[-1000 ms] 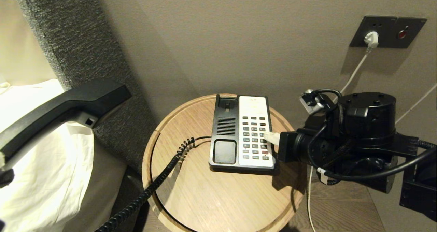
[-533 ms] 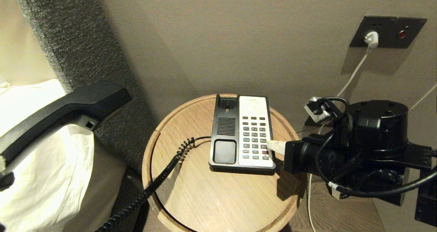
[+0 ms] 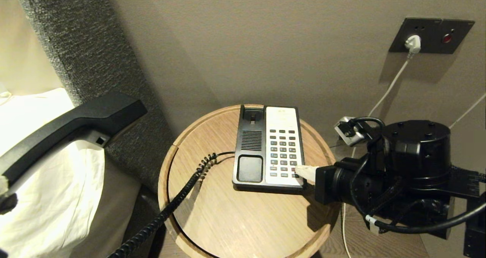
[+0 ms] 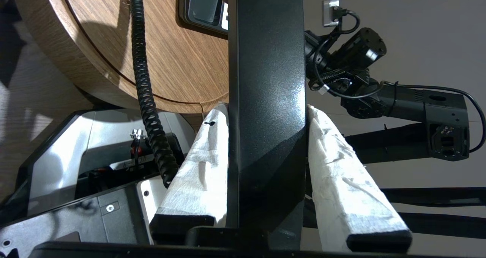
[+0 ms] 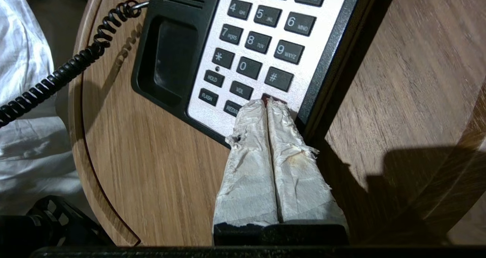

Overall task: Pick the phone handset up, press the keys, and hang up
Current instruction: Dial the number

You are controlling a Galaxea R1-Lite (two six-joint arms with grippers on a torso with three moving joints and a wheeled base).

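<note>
Jaws of the left gripper [image 4: 267, 114] pinch the phone handset [image 3: 72, 127], held off the worktop [image 3: 243, 216] over the bed [image 3: 45, 197]; right gripper [image 5: 267, 103] jaws, pressed together, touch the phone base [image 3: 269, 148] at its red key [image 5: 270, 98].

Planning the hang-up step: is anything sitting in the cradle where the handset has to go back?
Nothing visible lies in the cradle. The right gripper, shut, is at the keypad's lowest keys beside it, not over it. The left gripper holds the phone handset off to the left.
</note>
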